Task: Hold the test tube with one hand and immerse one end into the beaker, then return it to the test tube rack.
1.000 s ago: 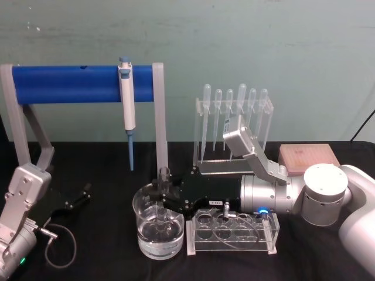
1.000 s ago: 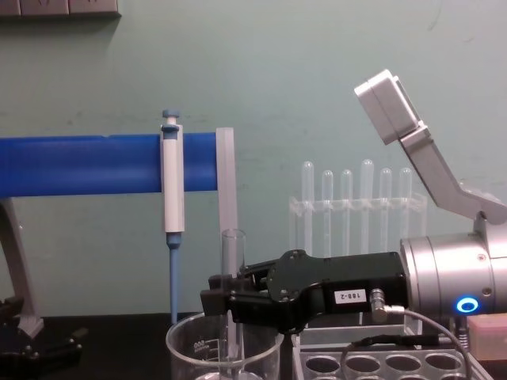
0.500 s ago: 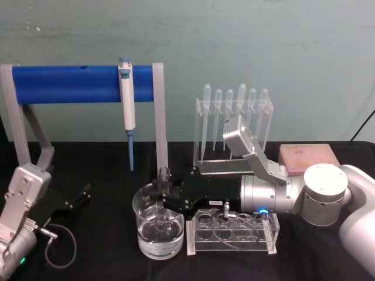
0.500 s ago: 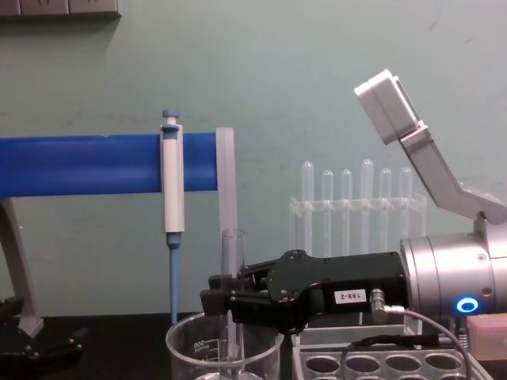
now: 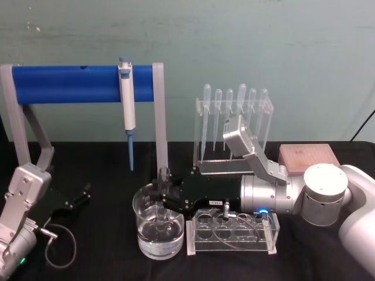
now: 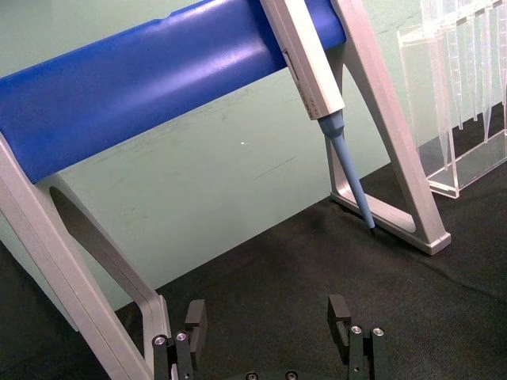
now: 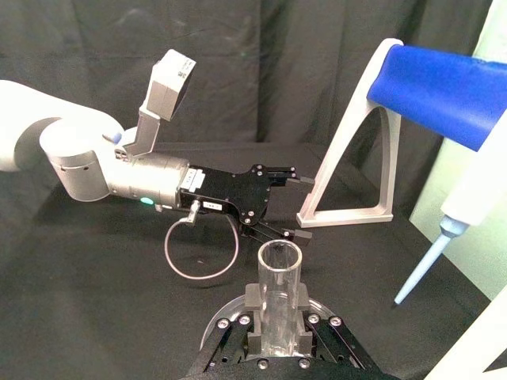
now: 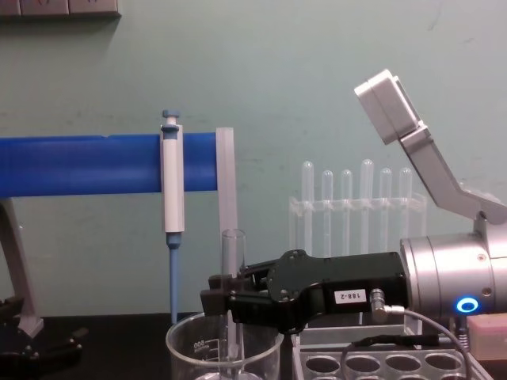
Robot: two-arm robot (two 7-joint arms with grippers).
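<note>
We list: micropipette (image 5: 127, 99) hung on blue-barred stand (image 5: 70, 84); six pipettes (image 5: 242, 102) upright behind; brown box (image 5: 309, 156); black worktop (image 5: 105, 171).

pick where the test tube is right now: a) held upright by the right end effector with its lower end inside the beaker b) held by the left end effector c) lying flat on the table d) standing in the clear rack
A: the right end effector is clamped on the test tube, which stands upright with its lower end down inside the beaker.
</note>
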